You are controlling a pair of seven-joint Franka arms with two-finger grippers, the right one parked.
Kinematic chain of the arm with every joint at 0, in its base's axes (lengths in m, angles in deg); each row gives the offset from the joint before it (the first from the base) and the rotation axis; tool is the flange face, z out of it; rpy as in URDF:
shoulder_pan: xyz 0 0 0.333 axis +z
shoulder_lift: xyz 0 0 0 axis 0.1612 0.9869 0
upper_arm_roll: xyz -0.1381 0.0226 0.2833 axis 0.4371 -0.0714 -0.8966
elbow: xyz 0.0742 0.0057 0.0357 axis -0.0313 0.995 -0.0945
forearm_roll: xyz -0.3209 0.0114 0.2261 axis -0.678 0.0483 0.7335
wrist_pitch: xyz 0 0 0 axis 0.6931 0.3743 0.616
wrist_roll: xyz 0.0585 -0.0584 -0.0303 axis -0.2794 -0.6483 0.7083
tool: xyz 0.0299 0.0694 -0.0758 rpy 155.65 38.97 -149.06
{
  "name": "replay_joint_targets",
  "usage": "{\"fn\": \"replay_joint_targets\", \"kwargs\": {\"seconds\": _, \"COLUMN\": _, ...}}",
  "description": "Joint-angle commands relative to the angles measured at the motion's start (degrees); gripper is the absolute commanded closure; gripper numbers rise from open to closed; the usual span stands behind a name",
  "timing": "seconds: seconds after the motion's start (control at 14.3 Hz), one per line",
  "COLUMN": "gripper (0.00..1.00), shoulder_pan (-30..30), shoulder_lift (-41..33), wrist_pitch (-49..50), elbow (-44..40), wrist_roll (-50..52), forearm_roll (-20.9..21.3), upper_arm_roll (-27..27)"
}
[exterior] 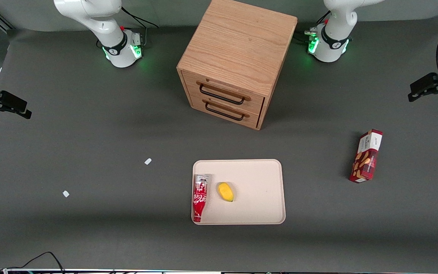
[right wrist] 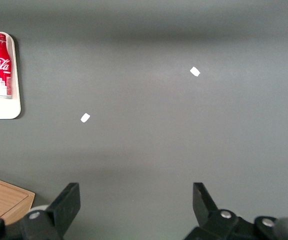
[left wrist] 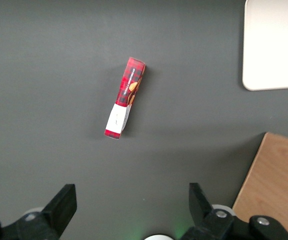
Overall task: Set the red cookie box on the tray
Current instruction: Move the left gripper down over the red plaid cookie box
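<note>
The red cookie box [exterior: 366, 156] lies flat on the dark table toward the working arm's end, well apart from the tray [exterior: 259, 207]. Its white end panel points away from the front camera. The beige tray holds a red soda bottle-can [exterior: 200, 198] and a yellow fruit [exterior: 226, 191]. My left gripper [exterior: 428, 86] hangs high over the table, farther from the front camera than the box. In the left wrist view the gripper [left wrist: 131, 202] is open and empty, with the cookie box [left wrist: 125, 97] on the table below it and a tray corner [left wrist: 274, 50] off to one side.
A wooden two-drawer cabinet [exterior: 234, 64] stands farther from the front camera than the tray; its corner [left wrist: 279, 185] shows near my gripper. Two small white scraps [exterior: 148, 161] [exterior: 65, 193] lie toward the parked arm's end of the table.
</note>
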Motion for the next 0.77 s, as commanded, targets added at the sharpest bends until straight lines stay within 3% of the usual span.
{"fn": "replay_joint_targets", "kwargs": {"seconds": 0.0, "gripper": 0.00, "shoulder_pan": 0.3, "shoulder_lift": 4.0, "wrist_pitch": -3.8, "elbow": 2.5, "wrist_roll": -9.4, "forearm_roll": 2.0, "upper_arm_roll": -0.8}}
{"fn": "replay_joint_targets", "kwargs": {"seconds": 0.14, "gripper": 0.00, "shoulder_pan": 0.2, "shoulder_lift": 6.2, "wrist_pitch": -10.6, "elbow": 5.6, "wrist_roll": -12.8, "forearm_roll": 3.8, "upper_arm_roll": -1.9}}
{"fn": "replay_joint_targets", "kwargs": {"seconds": 0.28, "gripper": 0.00, "shoulder_pan": 0.2, "shoulder_lift": 8.3, "wrist_pitch": -18.0, "elbow": 10.4, "wrist_roll": -13.9, "forearm_roll": 8.1, "upper_arm_roll": -2.0}}
{"fn": "replay_joint_targets", "kwargs": {"seconds": 0.49, "gripper": 0.00, "shoulder_pan": 0.3, "shoulder_lift": 9.9, "wrist_pitch": -33.2, "elbow": 20.3, "wrist_roll": -14.3, "forearm_roll": 8.4, "upper_arm_roll": -2.1}}
{"fn": "replay_joint_targets", "kwargs": {"seconds": 0.7, "gripper": 0.00, "shoulder_pan": 0.2, "shoulder_lift": 13.4, "wrist_pitch": -41.9, "elbow": 25.3, "wrist_roll": -13.8, "forearm_roll": 7.7, "upper_arm_roll": -2.9}}
